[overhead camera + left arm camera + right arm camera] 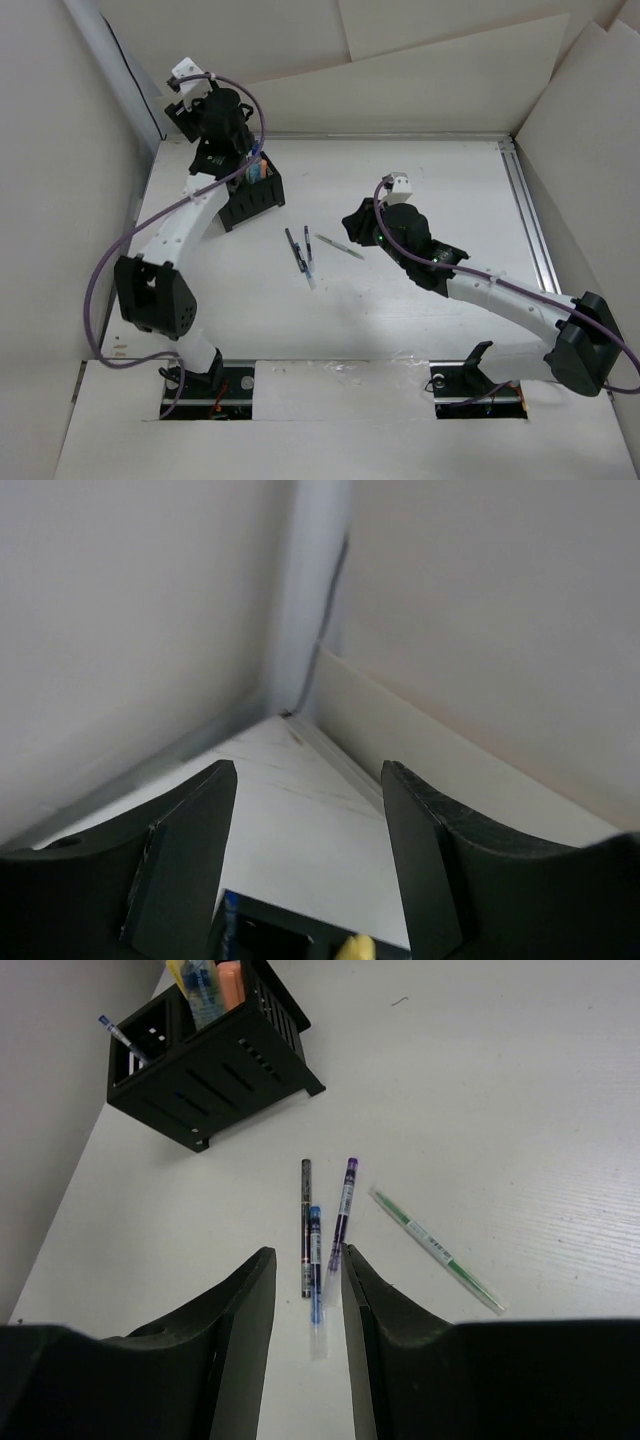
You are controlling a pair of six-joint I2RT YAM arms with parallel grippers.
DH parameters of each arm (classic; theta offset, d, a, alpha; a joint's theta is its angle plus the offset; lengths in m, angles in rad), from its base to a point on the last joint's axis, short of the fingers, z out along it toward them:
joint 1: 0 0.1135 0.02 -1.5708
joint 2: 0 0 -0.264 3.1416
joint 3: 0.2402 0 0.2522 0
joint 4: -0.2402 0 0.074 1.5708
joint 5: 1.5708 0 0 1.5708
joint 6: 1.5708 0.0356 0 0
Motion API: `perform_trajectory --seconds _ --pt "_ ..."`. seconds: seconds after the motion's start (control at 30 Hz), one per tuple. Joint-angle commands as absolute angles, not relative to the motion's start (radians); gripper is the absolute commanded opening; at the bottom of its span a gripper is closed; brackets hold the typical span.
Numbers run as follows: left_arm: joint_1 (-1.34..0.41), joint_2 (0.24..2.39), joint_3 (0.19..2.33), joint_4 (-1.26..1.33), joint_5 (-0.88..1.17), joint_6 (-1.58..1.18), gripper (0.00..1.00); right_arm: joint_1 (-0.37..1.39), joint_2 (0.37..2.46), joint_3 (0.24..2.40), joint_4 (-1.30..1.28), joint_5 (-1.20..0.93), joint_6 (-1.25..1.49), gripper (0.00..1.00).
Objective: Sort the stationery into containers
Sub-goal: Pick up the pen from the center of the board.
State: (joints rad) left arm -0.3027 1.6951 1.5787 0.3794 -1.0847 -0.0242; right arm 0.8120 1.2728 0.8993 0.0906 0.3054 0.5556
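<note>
Nearest, over the middle of the desk [420, 310]: right gripper [305, 1265], pointed mostly across the desk, jaws partly apart, nothing between them, nothing held.

Just beyond its fingertips, flat on mid-desk: four pens, none in any container. Black pen [306, 1190] and blue pen [315, 1260] side by side, touching or nearly so, the blue one with its clear end toward the near edge. Purple pen [346, 1185] just beside these, nearly parallel. Green pen [435, 1252] off to the right, lying at a slant, apart from the other three.

Farther off, toward the far left corner of the desk and close to its left edge: black organiser box [215, 1080], upright, slotted sides, split into compartments. In one end compartment, a slim blue-tipped pen [118, 1032], tilted, alone. At the other end, upright and packed together: orange-banded marker [232, 980], blue-capped clear tube [205, 990], short yellowish stick [177, 972]. Remaining compartments too dark to read.

Farthest: left gripper [310, 780], hanging right above the box, jaws well apart, gripping nothing. In its wrist view, only the box's rim and a yellow tip at the bottom edge, low between the fingers [190, 850]. Behind that, bare desk running into the far left corner against the white walls [130, 630].
</note>
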Motion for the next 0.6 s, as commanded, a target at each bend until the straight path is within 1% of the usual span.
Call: perform_trajectory --seconds 0.0,0.07,0.1,0.17,0.2,0.23,0.27,0.33,0.37,0.4,0.47,0.57 --pt "-0.314 1.562 1.568 -0.026 -0.838 -0.476 0.57 0.807 1.279 0.914 0.147 0.296 0.543 0.38" --pt "-0.360 1.519 1.516 -0.044 -0.703 -0.521 0.57 0.807 1.279 0.914 0.147 0.287 0.534 0.37" --pt "-0.371 1.499 1.449 -0.044 -0.637 -0.538 0.57 0.807 1.279 0.914 0.147 0.287 0.534 0.37" --pt "-0.391 1.453 1.378 -0.074 -0.454 -0.604 0.57 0.807 1.279 0.914 0.147 0.278 0.534 0.29" --pt "-0.406 1.439 1.333 -0.061 -0.419 -0.604 0.57 0.795 1.279 0.914 0.138 0.278 0.534 0.24" --pt "-0.428 1.415 1.250 -0.061 -0.408 -0.618 0.54 0.784 1.279 0.914 0.138 0.267 0.534 0.18" --pt "-0.480 1.401 1.212 -0.061 -0.422 -0.618 0.47 0.784 1.279 0.914 0.138 0.267 0.534 0.08" --pt "-0.524 1.379 1.113 -0.075 -0.422 -0.649 0.36 0.775 1.279 0.914 0.138 0.256 0.534 0.00" --pt "-0.549 1.358 1.080 -0.075 -0.422 -0.661 0.33 0.775 1.279 0.914 0.129 0.256 0.534 0.00" --pt "-0.549 1.347 1.045 -0.075 -0.410 -0.704 0.25 0.766 1.279 0.914 0.129 0.256 0.543 0.00" --pt "-0.549 1.336 0.929 -0.005 -0.367 -0.715 0.24 0.765 1.279 0.914 0.129 0.256 0.543 0.00" --pt "-0.549 1.359 0.874 0.015 -0.376 -0.756 0.23 0.756 1.279 0.914 0.129 0.256 0.543 0.00"
